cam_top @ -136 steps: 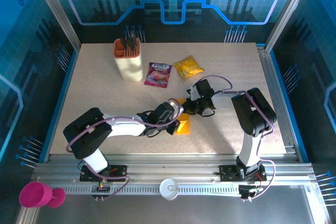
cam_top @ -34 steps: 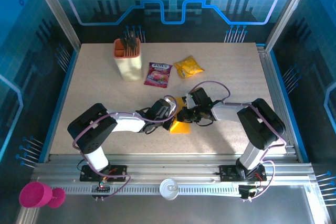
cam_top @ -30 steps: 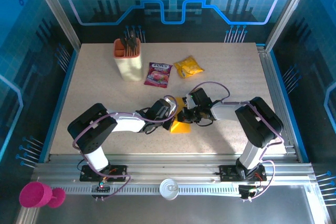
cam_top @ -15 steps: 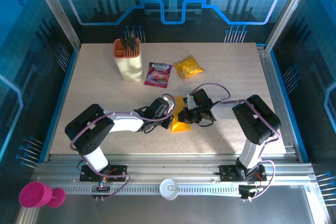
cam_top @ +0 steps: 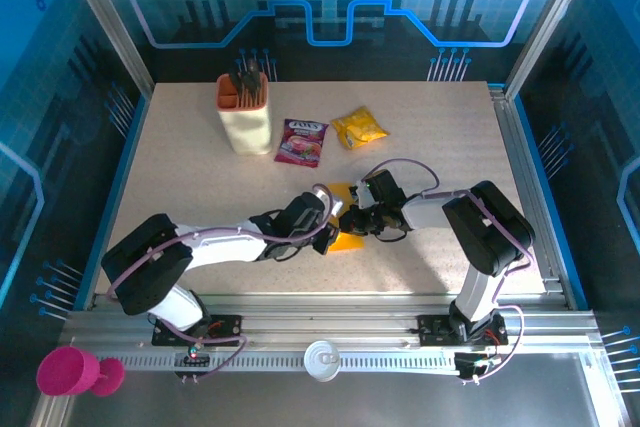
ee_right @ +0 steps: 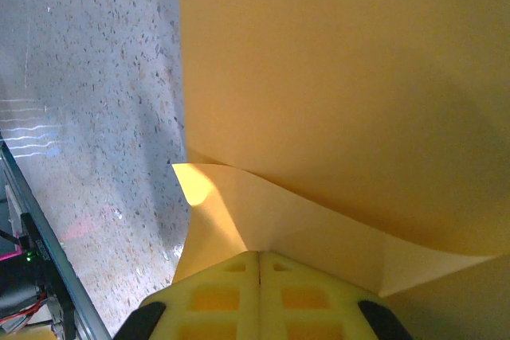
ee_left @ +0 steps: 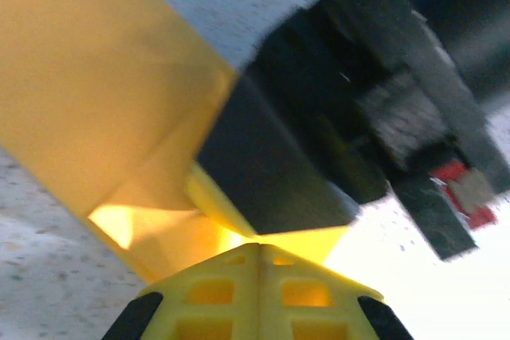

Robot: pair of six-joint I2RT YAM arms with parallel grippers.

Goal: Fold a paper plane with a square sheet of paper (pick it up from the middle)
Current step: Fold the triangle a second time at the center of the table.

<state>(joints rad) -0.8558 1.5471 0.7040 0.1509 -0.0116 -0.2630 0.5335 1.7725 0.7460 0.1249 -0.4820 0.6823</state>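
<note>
The square sheet of paper [cam_top: 347, 241], orange-yellow and partly folded, lies near the middle of the table between the two grippers. My left gripper [cam_top: 330, 235] reaches it from the left, and my right gripper [cam_top: 352, 219] comes in from the right, so the two nearly touch. In the left wrist view the left gripper [ee_left: 259, 246] is shut, its tips pinching the paper [ee_left: 96, 93] right under the right gripper's black body [ee_left: 311, 157]. In the right wrist view the right gripper [ee_right: 260, 255] is shut on a raised flap of the paper [ee_right: 335, 77].
A beige holder [cam_top: 245, 115] stands at the back left of the table [cam_top: 200, 177]. A purple packet [cam_top: 302, 140] and a crinkled yellow snack packet [cam_top: 359, 127] lie behind the grippers. A pink cup [cam_top: 68, 372] sits off the table at the front left.
The left arm has risen a little, its elbow swinging left. The left jaws parted briefly and shut again at the paper. The right gripper has barely moved.
</note>
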